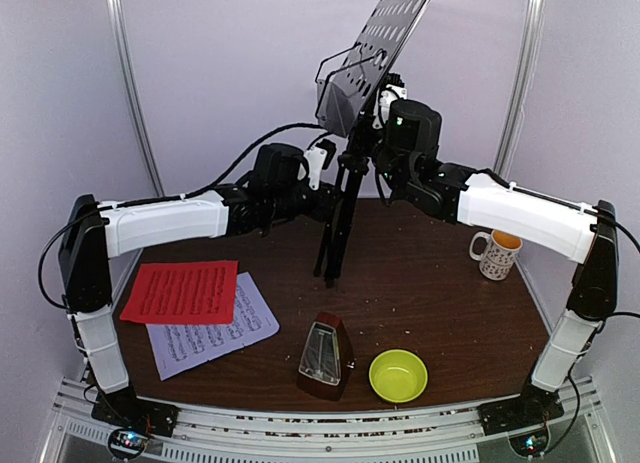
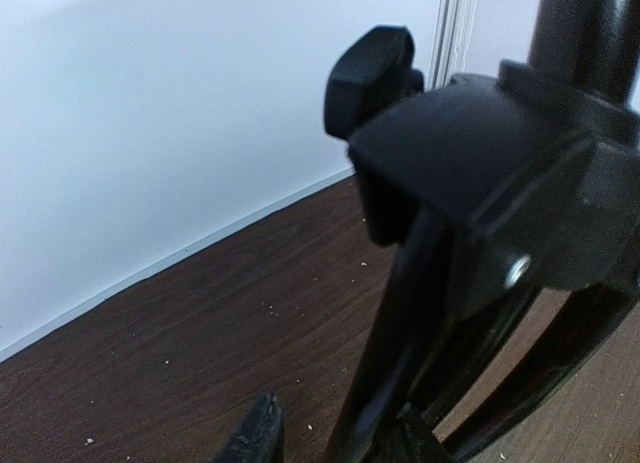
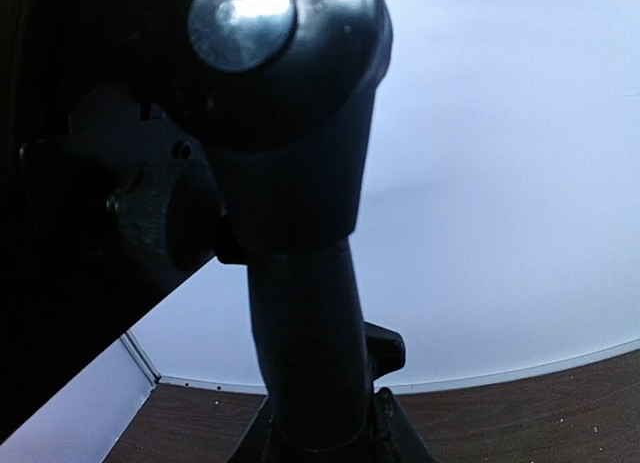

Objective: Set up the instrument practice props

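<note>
The music stand (image 1: 385,38) rises at the back middle of the bench (image 1: 440,303). It is matte black metal, with a flat desk punched with rows of small round holes, tilted steeply, a thin wire frame at the desk's lower edge, and a round tube shaft running down to folded tripod legs. The left wrist view shows a moulded black collar with a silver rivet and a chunky lobed clamp knob. The right wrist view shows a smooth glossy joint with a shiny round cap above the tube. The right end effector (image 1: 378,103) is closed narrowly on the upper shaft just under the desk. The left end effector (image 1: 336,178) sits at the shaft lower down, with one dark fingertip (image 2: 258,438) beside a leg, but I cannot tell whether it grips. At front left a red music sheet (image 1: 180,291) lies flat, overlapping a white music sheet (image 1: 225,335). Both carry printed staves too small to read. Near the front edge stands the metronome (image 1: 325,355), a brown wooden pyramid with a clear cover. Just to its right is a glossy yellow-green bowl (image 1: 398,375). A white ceramic mug (image 1: 495,253) with a speckled pattern stands at far right. The bench has a dark wood grain dotted with pale crumbs.
</note>
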`<action>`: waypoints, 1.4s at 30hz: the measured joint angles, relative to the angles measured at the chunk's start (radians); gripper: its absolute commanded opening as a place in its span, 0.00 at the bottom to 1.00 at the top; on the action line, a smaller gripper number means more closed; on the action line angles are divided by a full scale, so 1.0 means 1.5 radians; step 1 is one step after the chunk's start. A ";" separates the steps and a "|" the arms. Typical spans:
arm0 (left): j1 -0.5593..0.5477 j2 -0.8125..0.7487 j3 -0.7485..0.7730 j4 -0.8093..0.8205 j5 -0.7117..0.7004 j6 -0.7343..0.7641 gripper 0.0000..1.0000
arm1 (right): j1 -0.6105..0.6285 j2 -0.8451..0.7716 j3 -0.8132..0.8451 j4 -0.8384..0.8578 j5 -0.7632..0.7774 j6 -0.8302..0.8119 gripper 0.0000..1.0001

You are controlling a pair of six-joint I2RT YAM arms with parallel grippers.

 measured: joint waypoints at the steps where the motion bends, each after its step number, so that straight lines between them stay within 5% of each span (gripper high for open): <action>1: 0.000 0.001 0.000 0.002 -0.001 0.003 0.32 | 0.000 0.000 0.000 0.000 0.001 0.000 0.00; 22: -0.005 0.007 -0.018 0.051 0.024 0.097 0.00 | 0.003 0.000 0.011 -0.015 -0.009 -0.035 0.00; 42: -0.003 -0.003 -0.056 0.120 0.023 0.214 0.00 | 0.007 0.000 0.068 -0.085 -0.041 -0.096 0.00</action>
